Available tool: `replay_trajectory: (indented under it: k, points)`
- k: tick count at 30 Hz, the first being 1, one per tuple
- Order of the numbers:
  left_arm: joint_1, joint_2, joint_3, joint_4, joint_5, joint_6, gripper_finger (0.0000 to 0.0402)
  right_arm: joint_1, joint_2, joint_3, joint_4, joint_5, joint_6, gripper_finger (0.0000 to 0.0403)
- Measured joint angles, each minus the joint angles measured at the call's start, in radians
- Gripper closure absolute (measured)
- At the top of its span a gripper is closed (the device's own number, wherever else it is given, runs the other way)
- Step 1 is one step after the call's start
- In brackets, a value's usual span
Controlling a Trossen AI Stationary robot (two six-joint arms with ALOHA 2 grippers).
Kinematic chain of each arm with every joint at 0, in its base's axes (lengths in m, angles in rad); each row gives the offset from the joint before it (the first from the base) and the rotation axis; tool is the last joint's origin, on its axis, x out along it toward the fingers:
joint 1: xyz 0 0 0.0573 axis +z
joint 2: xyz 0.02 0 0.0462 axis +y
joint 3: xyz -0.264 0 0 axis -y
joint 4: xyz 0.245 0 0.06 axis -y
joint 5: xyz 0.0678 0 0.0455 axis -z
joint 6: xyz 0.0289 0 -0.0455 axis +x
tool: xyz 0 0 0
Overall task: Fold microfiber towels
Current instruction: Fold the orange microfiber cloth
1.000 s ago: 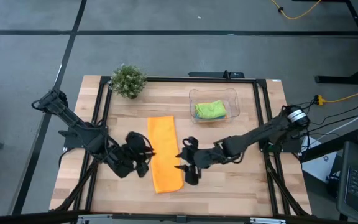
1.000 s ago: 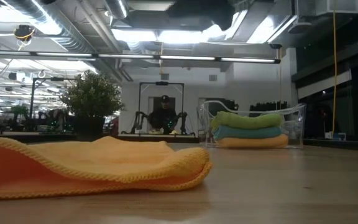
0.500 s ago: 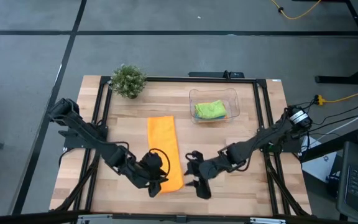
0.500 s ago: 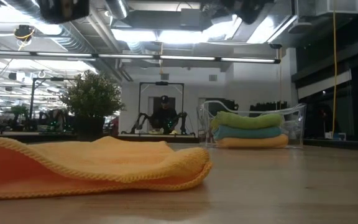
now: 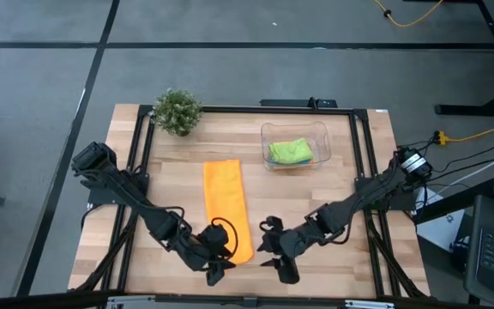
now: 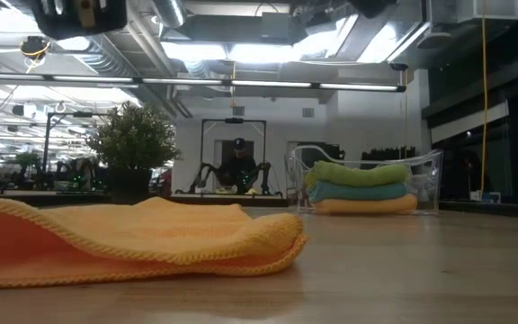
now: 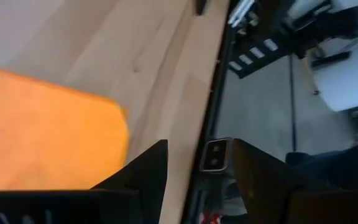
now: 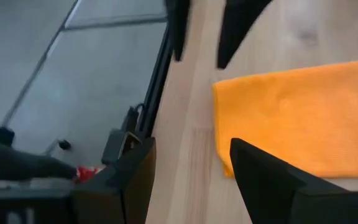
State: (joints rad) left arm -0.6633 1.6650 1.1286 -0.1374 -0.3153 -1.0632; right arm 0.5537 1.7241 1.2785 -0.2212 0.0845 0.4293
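While both arms hang low at the desk's (image 5: 316, 197) near edge, the orange towel (image 5: 225, 210) stretches lengthwise away between them, its near end just beside the left gripper (image 5: 215, 273), spread and empty, with the right gripper (image 5: 280, 262) likewise spread just across.

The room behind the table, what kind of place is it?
Probably a robot lab or workshop: bare ceiling pipes and strip lights overhead, and another robot rig at the back.
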Motion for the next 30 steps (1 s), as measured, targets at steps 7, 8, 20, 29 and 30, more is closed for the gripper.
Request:
replay_trajectory:
  k: [7,8,20,29,30]
  points:
    - [-0.033,-0.001,0.000,0.030,-0.004,0.180,0.0233,0.010,0.025,0.000,0.020,-0.018,-0.032,0.0194]
    - [-0.038,-0.001,0.000,0.029,-0.004,0.185,0.0233,0.014,0.036,0.001,0.037,-0.024,-0.043,0.0194]
    - [-0.083,0.033,0.069,0.040,-0.006,0.343,0.0233,0.024,0.181,0.000,0.134,-0.027,-0.042,0.0194]
    - [-0.083,0.291,0.531,-0.418,0.027,0.647,0.0233,0.009,0.208,0.000,0.137,-0.026,-0.033,0.0194]
    - [-0.082,0.295,0.561,-0.481,0.013,0.627,0.0233,0.008,0.208,0.000,0.139,-0.026,-0.030,0.0194]
